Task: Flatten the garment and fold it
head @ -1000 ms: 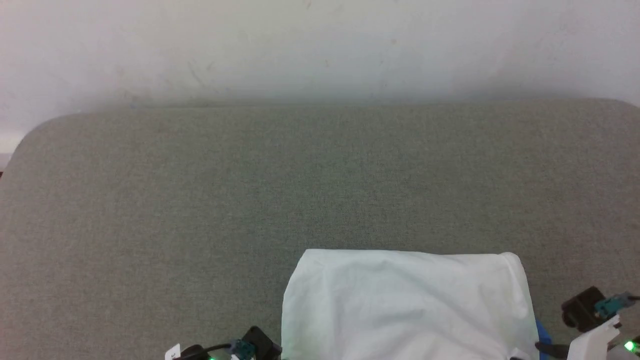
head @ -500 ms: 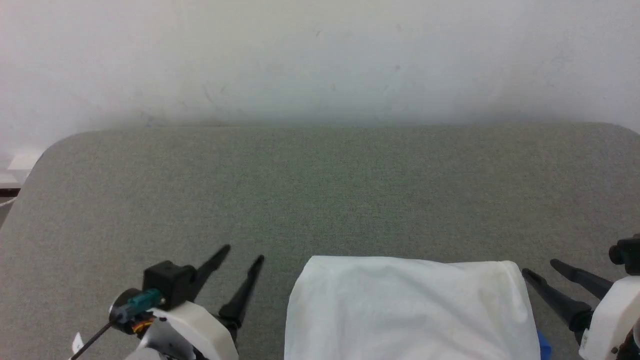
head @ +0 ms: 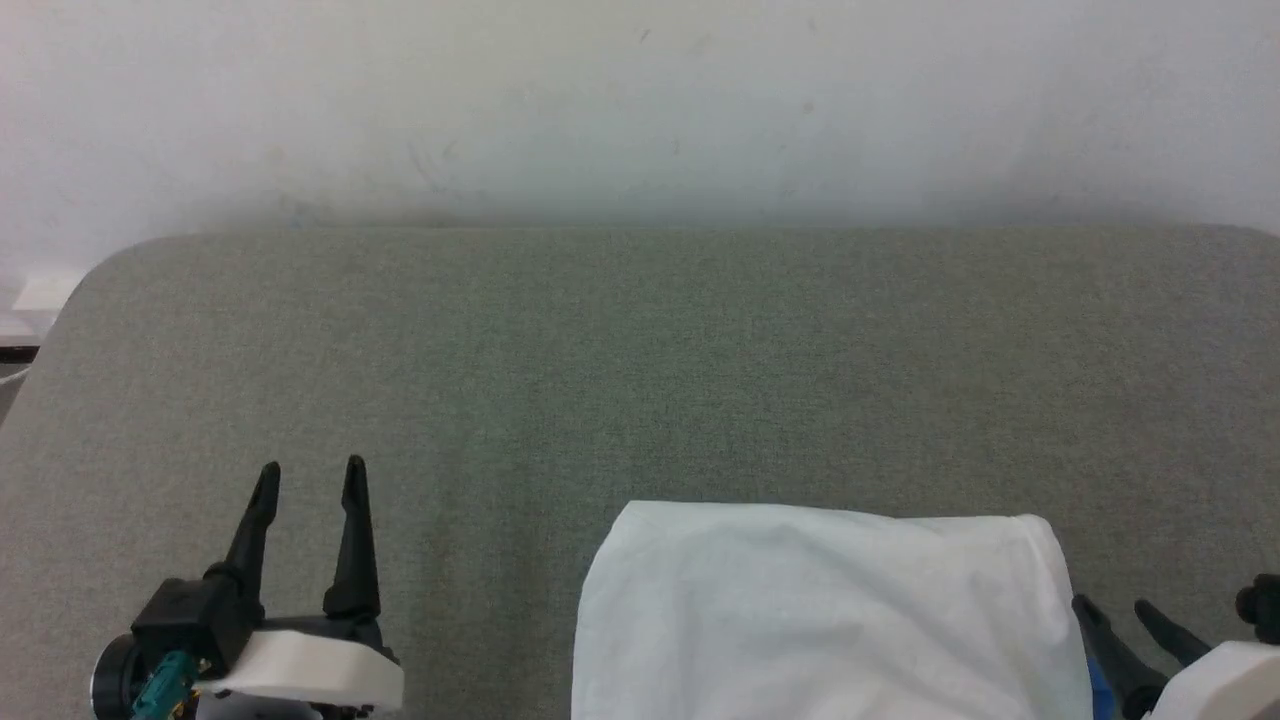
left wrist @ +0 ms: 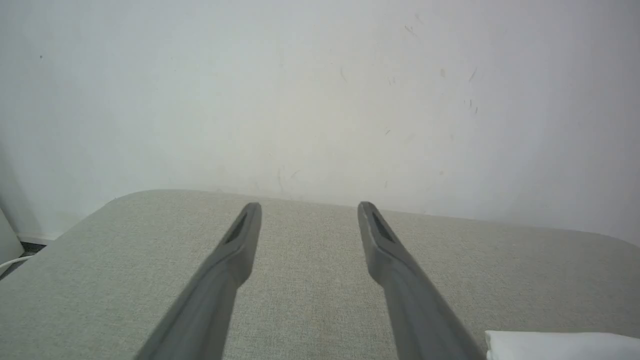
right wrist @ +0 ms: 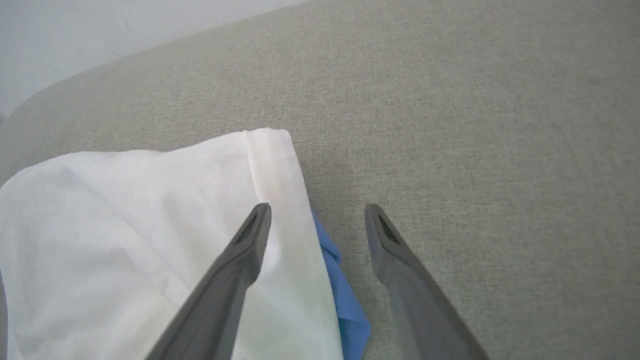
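Observation:
The garment (head: 820, 610) lies folded into a white block at the near middle of the grey surface. A strip of its blue cloth (right wrist: 340, 290) pokes out under its right edge. One white corner of the garment (left wrist: 560, 346) reaches into the left wrist view at bottom right. My left gripper (head: 310, 478) hovers open well to the left of it, fingers pointing away, nothing between them. My right gripper (head: 1115, 608) stands open just off the garment's right edge; in the right wrist view its left finger (right wrist: 235, 265) is over the white edge, and the gripper (right wrist: 316, 212) holds nothing.
The grey fabric surface (head: 640, 370) stretches wide behind and beside the garment, with rounded far corners. A white wall (head: 640, 100) rises right behind it. A white object and a dark gap (head: 25, 305) sit past the far left corner.
The camera has shifted. My left gripper swung from angled beside the garment to further left, fingers straight. My right gripper dropped lower in view. The garment lies as before.

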`<state>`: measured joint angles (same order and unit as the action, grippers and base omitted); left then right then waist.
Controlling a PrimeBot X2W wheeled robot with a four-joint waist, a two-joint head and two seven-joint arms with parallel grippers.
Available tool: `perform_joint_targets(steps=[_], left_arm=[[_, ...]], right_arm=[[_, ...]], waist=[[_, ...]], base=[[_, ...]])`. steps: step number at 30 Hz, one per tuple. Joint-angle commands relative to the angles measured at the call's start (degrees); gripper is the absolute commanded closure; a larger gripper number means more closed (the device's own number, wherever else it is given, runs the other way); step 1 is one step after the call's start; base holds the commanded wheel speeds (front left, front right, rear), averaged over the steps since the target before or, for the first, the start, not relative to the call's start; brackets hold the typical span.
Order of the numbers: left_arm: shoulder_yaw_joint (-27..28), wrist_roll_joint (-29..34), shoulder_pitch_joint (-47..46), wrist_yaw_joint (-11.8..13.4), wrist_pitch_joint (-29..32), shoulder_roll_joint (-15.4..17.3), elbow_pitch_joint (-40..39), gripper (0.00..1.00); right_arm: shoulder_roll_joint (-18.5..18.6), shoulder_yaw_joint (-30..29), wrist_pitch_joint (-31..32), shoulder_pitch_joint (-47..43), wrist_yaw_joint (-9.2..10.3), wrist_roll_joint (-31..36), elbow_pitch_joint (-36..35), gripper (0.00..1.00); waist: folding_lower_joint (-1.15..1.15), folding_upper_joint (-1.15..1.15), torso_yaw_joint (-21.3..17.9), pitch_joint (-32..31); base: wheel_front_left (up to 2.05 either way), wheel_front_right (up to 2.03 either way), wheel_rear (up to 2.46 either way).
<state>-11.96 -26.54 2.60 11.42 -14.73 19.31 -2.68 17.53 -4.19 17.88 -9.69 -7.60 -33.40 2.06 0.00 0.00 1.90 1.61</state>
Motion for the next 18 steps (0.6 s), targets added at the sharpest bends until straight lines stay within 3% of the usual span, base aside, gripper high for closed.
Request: perform_joint_targets(steps=[1,7,12,18], left_arm=[[1.18,2.46,1.18,-0.48,-0.25,-0.85,-0.87,0.00],[5.70,9.67,2.99,-4.21,-0.26,-5.12,-2.01,0.00],[7.79,12.45,2.28,-7.67,-0.26,-8.28,-1.41,0.00],[9.86,14.99,1.18,-10.75,-0.27,-11.09,-0.56,0.00]], right_arm=[[-1.39,-0.96,0.50,-0.68,0.11,1.60,0.65,0.00],[-6.37,-3.00,3.46,-0.58,0.11,5.47,4.28,0.00],[-7.55,-2.27,5.35,0.04,0.11,7.35,8.35,0.00],[-8.21,2.07,6.89,0.62,0.11,4.98,11.53,0.00]], waist=[[0.00,0.00,0.19,0.49],[0.00,0.00,0.83,1.84],[0.00,0.00,1.49,3.27],[0.00,0.00,1.97,4.91]], base=[[0.00,0.00,0.00],[0.00,0.00,0.00],[0.00,0.00,0.00],[0.00,0.00,0.00]])
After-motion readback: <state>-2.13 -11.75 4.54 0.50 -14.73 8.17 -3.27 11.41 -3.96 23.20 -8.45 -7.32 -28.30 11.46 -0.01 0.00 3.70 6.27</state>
